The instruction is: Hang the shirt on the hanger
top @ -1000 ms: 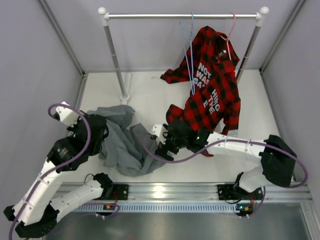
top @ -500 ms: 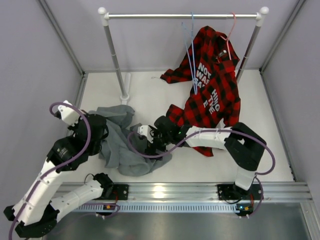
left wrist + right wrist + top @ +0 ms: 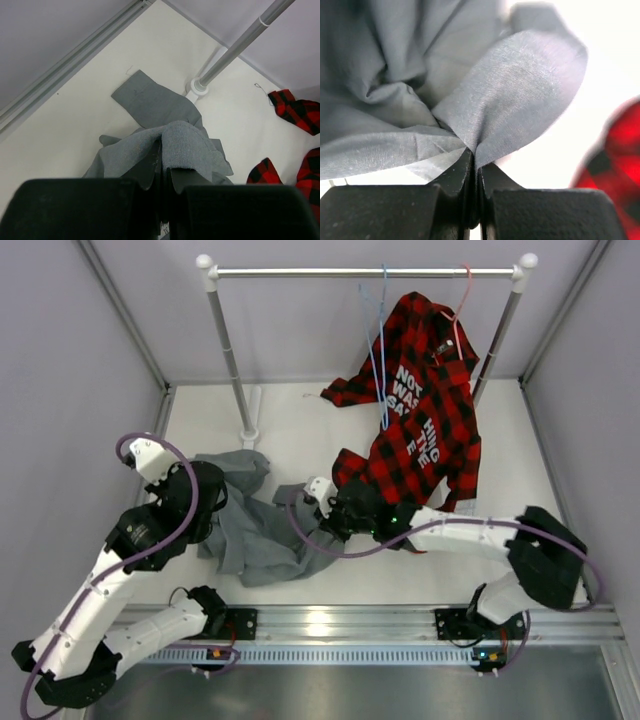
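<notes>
The grey shirt (image 3: 250, 535) lies crumpled on the white floor between my two arms. At its left side my left gripper (image 3: 207, 508) is shut on a raised fold of the shirt (image 3: 185, 142), the cloth draping over both fingers of that gripper (image 3: 162, 169). My right gripper (image 3: 322, 518) is shut on the shirt's right edge; in the right wrist view the fabric (image 3: 485, 95) fans out from the pinched fingers of this gripper (image 3: 474, 156). The light-blue wire hanger (image 3: 381, 360) hangs from the rail at the back, apart from both grippers.
A red-and-black plaid shirt (image 3: 430, 425) hangs on a pink hanger (image 3: 466, 285) from the rail (image 3: 300, 272), its hem close behind my right arm. The rack's left post (image 3: 230, 350) (image 3: 235, 47) stands just behind the grey shirt. Walls close in left and right.
My right gripper has closed on the grey shirt's right edge, after reaching left into it and drawing back right. My left arm has shifted slightly back and right, still holding its fold.
</notes>
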